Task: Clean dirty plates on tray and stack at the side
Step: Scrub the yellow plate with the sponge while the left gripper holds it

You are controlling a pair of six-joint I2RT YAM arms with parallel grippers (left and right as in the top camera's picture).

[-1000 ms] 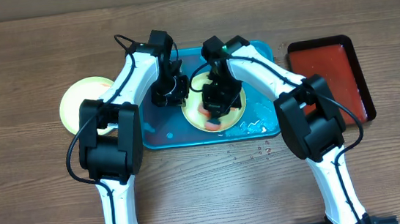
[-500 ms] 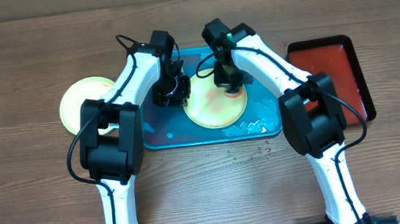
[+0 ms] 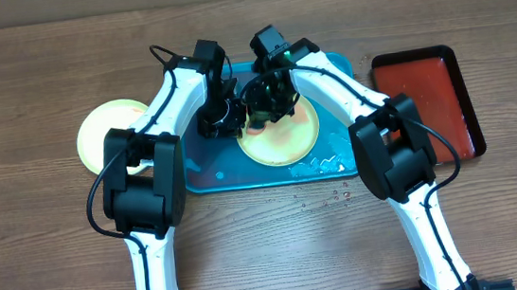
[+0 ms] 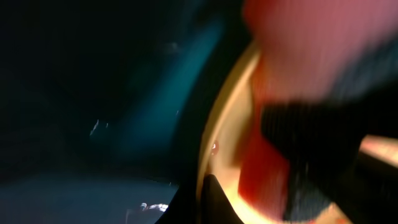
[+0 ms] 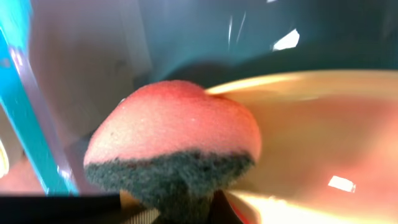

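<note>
The right pincer (image 3: 269, 104) is clamped on a pink sponge (image 5: 174, 140) with a dark scouring face. The sponge sits at the upper left edge of the yellow plate (image 3: 287, 140), which shows a reddish smear across its middle. At that plate's left rim the left pincer (image 3: 228, 119) is pinched closed on the edge; its own camera is badly blurred, showing little more than rim and red sponge. The plate is in the middle of the blue tray (image 3: 206, 174), where wet droplets glint at the lower right. Another yellow plate (image 3: 100, 132) lies on the table (image 3: 40, 242) at the frame's left, off the tray. A red tray (image 3: 425, 91) sits at far right.
</note>
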